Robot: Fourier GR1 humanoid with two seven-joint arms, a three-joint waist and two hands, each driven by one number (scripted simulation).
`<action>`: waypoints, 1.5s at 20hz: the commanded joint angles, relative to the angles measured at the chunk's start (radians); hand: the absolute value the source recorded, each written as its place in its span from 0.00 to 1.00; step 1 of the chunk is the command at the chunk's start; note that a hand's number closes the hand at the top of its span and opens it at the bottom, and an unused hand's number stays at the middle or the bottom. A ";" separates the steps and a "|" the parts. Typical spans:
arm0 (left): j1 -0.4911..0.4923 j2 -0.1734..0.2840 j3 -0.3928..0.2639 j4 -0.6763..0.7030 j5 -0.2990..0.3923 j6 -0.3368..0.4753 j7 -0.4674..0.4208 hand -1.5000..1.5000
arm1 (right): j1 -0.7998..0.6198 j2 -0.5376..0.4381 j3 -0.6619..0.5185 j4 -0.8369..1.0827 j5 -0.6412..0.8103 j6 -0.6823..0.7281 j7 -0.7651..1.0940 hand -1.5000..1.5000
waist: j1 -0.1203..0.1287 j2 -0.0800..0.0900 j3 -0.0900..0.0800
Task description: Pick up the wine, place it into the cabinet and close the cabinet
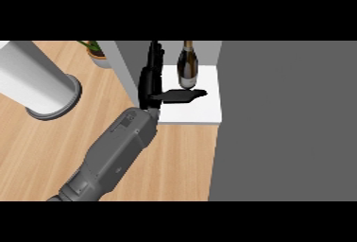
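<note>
A grey forearm rises from the lower edge over the wooden desk (pixel 42 142) to the left hand (pixel 155 90), released, fingers straight, thumb out toward the wine (pixel 187 66). The wine stands upright on the white cabinet (pixel 202 111) shelf, just beyond the thumb. Farther left stand a white cylinder (pixel 35 80) and a potted plant (pixel 96 53).

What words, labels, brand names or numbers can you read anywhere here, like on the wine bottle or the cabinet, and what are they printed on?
None can be read.
Wine bottle: stands on the white cabinet shelf; no legible label shows.
Hand: plain black, no markings.
Grey forearm, white cylinder: no text.
</note>
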State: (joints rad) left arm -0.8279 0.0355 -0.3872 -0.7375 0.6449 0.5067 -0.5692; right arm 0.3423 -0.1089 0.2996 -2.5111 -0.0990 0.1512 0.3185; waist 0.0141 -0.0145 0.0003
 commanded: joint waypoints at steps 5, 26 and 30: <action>0.296 0.054 -0.125 -0.389 -0.044 0.021 0.053 0.00 | 0.010 -0.019 -0.007 -0.195 -0.043 -0.028 0.094 0.00 | 0.010 -0.001 -0.001; 0.833 0.261 -0.280 -1.052 -0.152 0.147 0.100 0.00 | 0.035 -0.184 0.176 -0.154 -0.107 0.155 0.163 1.00 | -0.008 0.006 0.000; 0.919 0.331 -0.224 -1.055 -0.120 0.048 0.018 0.00 | 0.024 -0.196 0.263 -0.174 -0.103 0.196 0.147 1.00 | -0.008 0.009 -0.002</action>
State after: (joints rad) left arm 0.0141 0.2979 -0.6569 -1.7694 0.4988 0.6251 -0.5006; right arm 0.3257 -0.2665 0.4740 -2.5123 -0.1016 0.3013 0.4004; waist 0.0056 -0.0075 -0.0007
